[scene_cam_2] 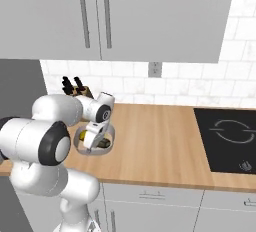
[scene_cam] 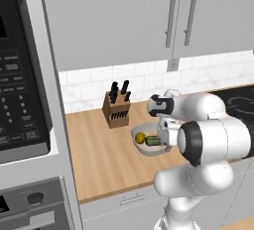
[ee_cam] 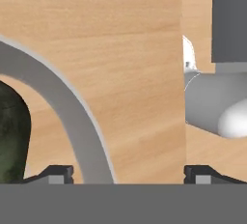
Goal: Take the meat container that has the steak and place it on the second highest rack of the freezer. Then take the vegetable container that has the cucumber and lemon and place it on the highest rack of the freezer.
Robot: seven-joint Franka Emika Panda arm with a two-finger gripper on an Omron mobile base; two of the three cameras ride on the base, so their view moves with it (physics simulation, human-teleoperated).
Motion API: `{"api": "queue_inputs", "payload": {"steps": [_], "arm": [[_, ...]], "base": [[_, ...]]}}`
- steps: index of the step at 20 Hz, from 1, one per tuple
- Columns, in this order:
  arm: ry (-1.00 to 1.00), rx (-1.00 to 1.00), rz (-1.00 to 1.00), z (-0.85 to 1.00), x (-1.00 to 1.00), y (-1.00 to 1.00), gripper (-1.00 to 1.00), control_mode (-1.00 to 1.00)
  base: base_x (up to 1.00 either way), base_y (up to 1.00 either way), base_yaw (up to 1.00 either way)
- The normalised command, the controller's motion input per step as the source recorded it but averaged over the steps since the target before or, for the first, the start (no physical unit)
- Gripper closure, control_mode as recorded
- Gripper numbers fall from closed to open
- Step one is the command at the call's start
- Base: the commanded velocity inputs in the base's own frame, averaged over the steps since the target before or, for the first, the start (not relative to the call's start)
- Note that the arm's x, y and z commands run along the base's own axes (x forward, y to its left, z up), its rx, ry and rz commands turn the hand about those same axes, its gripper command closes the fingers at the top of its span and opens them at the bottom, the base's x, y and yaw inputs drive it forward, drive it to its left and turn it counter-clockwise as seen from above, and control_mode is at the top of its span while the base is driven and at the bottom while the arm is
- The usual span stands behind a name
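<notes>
The vegetable container (scene_cam: 144, 127), a shallow grey-white bowl, sits on the wooden counter with a yellow lemon (scene_cam: 140, 138) and a dark green cucumber (scene_cam: 152, 140) inside. From the right base view, the same vegetable container (scene_cam_2: 78, 145) lies under my hand. My gripper (ee_cam: 129, 172) points down at the bowl's edge. Its fingertips (ee_cam: 58, 172) stand wide apart, one on each side of the grey rim (ee_cam: 72, 107), so it is open. The cucumber (ee_cam: 12, 136) shows just inside the rim. The meat container with the steak and the freezer are out of view.
A wooden knife block (scene_cam: 116, 110) stands behind the bowl against the tiled wall. A black cooktop (scene_cam_2: 227, 138) is set into the counter (scene_cam_2: 160, 136) to the right. A tall oven stack (scene_cam: 20, 100) borders the counter on the left. Grey cabinets (scene_cam: 114, 16) hang overhead.
</notes>
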Motion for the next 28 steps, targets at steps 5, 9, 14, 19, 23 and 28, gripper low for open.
{"api": "queue_inputs", "payload": {"steps": [5,9,14,19,23,28], "arm": [[-0.16,-0.03,0.13,-0.36,-0.37,0.0,-1.0,-1.0],[-0.28,0.0,0.23,-0.26,-0.28,-0.01,-1.0,-1.0],[-0.18,0.0,0.21,-0.14,-0.02,-0.19,-1.0,-1.0],[-0.08,0.0,0.11,-0.07,0.01,-0.03,-1.0,-1.0],[-0.18,0.0,0.0,-0.12,0.0,0.0,-1.0,-1.0],[-0.24,0.0,0.0,-0.08,0.0,0.08,-1.0,-1.0]], "base": [[0.0,0.0,0.0],[0.0,0.0,0.0],[0.0,0.0,0.0],[0.0,0.0,0.0],[0.0,0.0,0.0],[0.0,0.0,0.0]]}}
